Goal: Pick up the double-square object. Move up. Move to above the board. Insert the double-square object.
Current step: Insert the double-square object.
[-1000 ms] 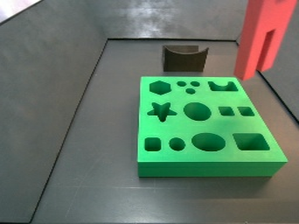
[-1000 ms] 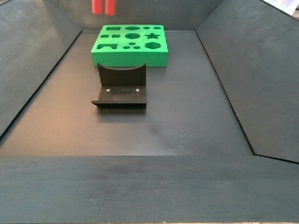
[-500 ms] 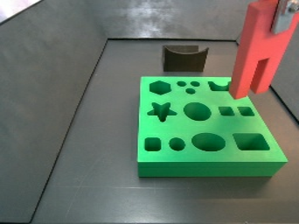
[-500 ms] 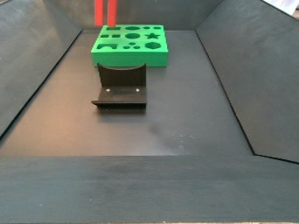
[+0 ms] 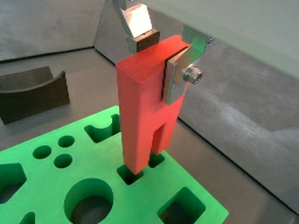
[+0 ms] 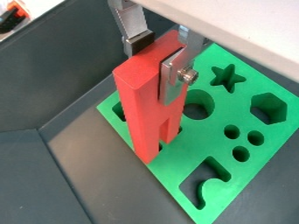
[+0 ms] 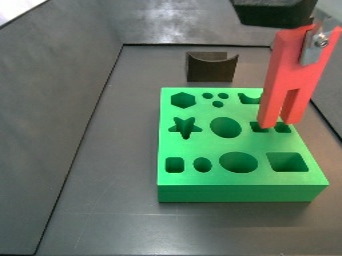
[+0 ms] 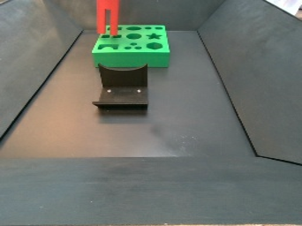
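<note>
The double-square object (image 7: 285, 85) is a tall red bar that stands upright over the right side of the green board (image 7: 201, 150). Its lower end hangs just above a pair of square holes. Both wrist views show the bar (image 5: 146, 105) (image 6: 146, 105) with its grooved end just above the board (image 5: 47, 188) (image 6: 239, 131) near the edge. My gripper (image 5: 162, 57) (image 6: 158, 57) is shut on the bar's top, one silver finger (image 5: 184, 68) flat on its side. In a side view the gripper (image 7: 310, 45) hangs at the upper right, and the bar (image 8: 106, 18) stands over the board's (image 8: 133, 48) right side.
The dark fixture (image 7: 210, 66) (image 8: 123, 88) stands on the floor just beyond the board and also shows in a wrist view (image 5: 30, 92). Star (image 7: 185, 127), hexagon and round holes lie left of the bar. Sloped dark walls (image 7: 54, 90) enclose the floor.
The gripper has come down with the red bar, from high above the board's right edge to the bar's lower end just above the square holes.
</note>
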